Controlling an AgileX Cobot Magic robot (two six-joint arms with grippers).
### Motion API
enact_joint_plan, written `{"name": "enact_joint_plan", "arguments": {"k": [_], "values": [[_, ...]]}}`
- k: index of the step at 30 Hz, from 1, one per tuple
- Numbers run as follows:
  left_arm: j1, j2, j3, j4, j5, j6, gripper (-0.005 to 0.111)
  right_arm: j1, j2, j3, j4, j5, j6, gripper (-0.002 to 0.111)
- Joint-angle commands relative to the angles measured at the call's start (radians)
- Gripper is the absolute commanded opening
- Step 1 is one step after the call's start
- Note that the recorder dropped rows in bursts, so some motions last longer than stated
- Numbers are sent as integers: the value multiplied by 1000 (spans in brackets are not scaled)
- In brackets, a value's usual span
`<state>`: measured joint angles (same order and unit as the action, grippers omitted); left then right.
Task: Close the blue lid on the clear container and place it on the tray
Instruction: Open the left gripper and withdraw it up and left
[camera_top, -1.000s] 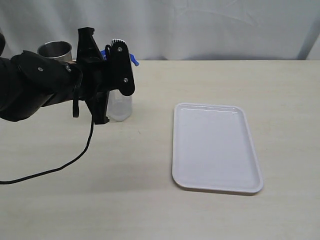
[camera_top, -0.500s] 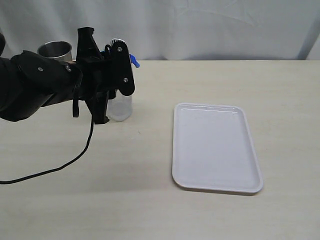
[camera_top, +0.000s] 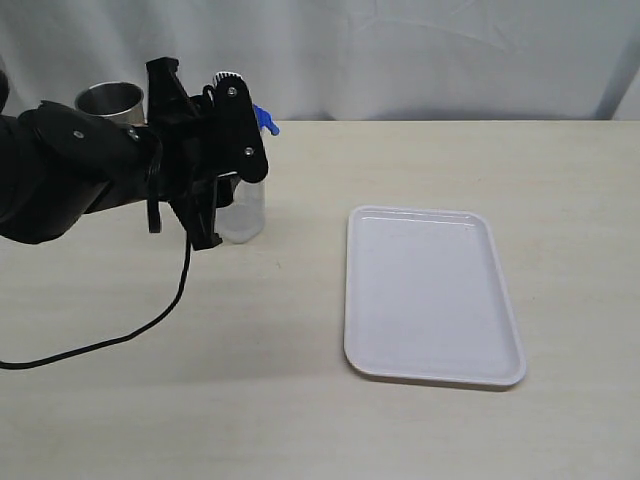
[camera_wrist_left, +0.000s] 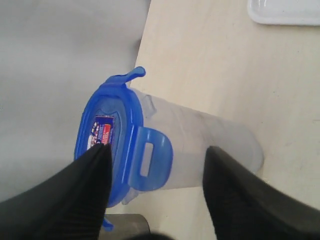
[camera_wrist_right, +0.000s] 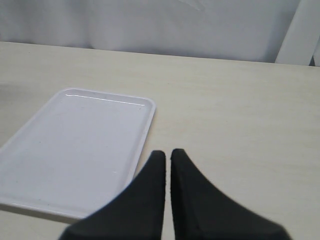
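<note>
Left wrist view: the blue lid (camera_wrist_left: 119, 107) sits on the rim of the clear container (camera_wrist_left: 205, 135), label up. The container stands upright on the table (camera_top: 300, 400), at the far left, just in front of a steel cup (camera_top: 110, 98) and well apart from the tray (camera_top: 430, 300).

- Left gripper (camera_wrist_left: 157, 150): jaws spread wide and straddling the container's top. One finger overlaps the lid's edge and the other stands off the clear wall. You have nothing clamped. Whether the lid-side finger touches, you cannot tell.
- Right gripper (camera_wrist_right: 164, 155): fingers pressed together and empty, hanging over the table by the near edge of the tray.
- Flaps: the near flap (camera_wrist_left: 150, 157) lies folded down against the wall. The far flap (camera_wrist_left: 131, 76) sticks outward and looks unlatched. Another flap's tip sticks out at the lid's lower edge, by the steel cup. The remaining flap is hidden.

Step in hand, by my reading: closing the lid. It is seated but only partly latched, and the carry has not begun.

Next move calls for:
- Press the raised flaps down, and check the hidden one.
- Take the container by its body below the lid, squarely, since it is tall and narrow and a push high up could tip it.
- Lift clear of the steel cup, cross to the tray and set the container down inside the rim.
</note>
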<state>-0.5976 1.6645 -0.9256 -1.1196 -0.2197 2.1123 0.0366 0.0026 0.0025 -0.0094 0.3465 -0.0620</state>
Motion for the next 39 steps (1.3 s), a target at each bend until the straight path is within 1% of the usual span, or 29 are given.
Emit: {"name": "enact_joint_plan", "arguments": {"k": [1, 10, 17, 19, 21, 22, 23, 24, 25, 26, 27, 28, 29, 30, 31, 32, 33, 35, 36, 38, 39], "values": [[-8, -10, 4, -49, -11, 3, 60, 2, -3, -3, -3, -5, -3, 4], [-8, -101, 4, -152, 8, 3, 60, 2, -3, -3, -3, -5, -3, 4], [-8, -204, 4, -383, 6, 7, 59, 2, -3, -3, -3, -5, -3, 4], [-8, -253, 4, -470, -23, 0, 59, 2, -3, -3, -3, -5, -3, 4], [-6, -288, -8, -521, -110, -13, 45, 2, -3, -3, -3, -5, -3, 4], [-6, -305, -20, -535, -148, -24, 33, 2, -3, -3, -3, -5, -3, 4], [-6, -309, -25, -545, -155, -24, 25, 2, -3, -3, -3, -5, -3, 4], [25, -314, -27, -580, -131, -24, 9, 2, -3, -3, -3, -5, -3, 4], [80, -314, -27, -625, -51, -22, 0, 2, -3, -3, -3, -5, -3, 4], [144, -314, -27, -625, 25, -48, 0, 2, -3, -3, -3, -5, -3, 4], [228, -314, -23, -625, 141, -102, 0, 2, -3, -3, -3, -5, -3, 4], [295, -314, -18, -625, 287, -151, 0, 2, -3, -3, -3, -5, -3, 4], [397, -312, -10, -625, 509, -181, 0, 2, -3, -3, -3, -5, -3, 4], [476, -299, -8, -625, 696, -192, 0, 2, -3, -3, -3, -5, -3, 4], [575, -275, -8, -623, 902, -192, 0, 2, -3, -3, -12, -12, -5, 4], [646, -244, -16, -623, 977, -206, 0, 2, -3, -3, -40, -33, -5, 4], [703, -209, -19, -605, 1025, -206, 0, 2, -3, -3, -74, -113, -5, 4], [756, -168, -19, -541, 1045, -173, 0, 2, -3, -3, -77, -222, -3, 4], [770, -144, -19, -501, 1058, -153, 0, 2, -3, -3, -76, -278, 8, 4], [774, -101, -19, -424, 1096, -97, 0, 2, -3, -3, -40, -376, 26, 4], [768, -77, -19, -387, 1140, -51, 0, 2, -3, -3, -20, -438, 26, 4]]}}
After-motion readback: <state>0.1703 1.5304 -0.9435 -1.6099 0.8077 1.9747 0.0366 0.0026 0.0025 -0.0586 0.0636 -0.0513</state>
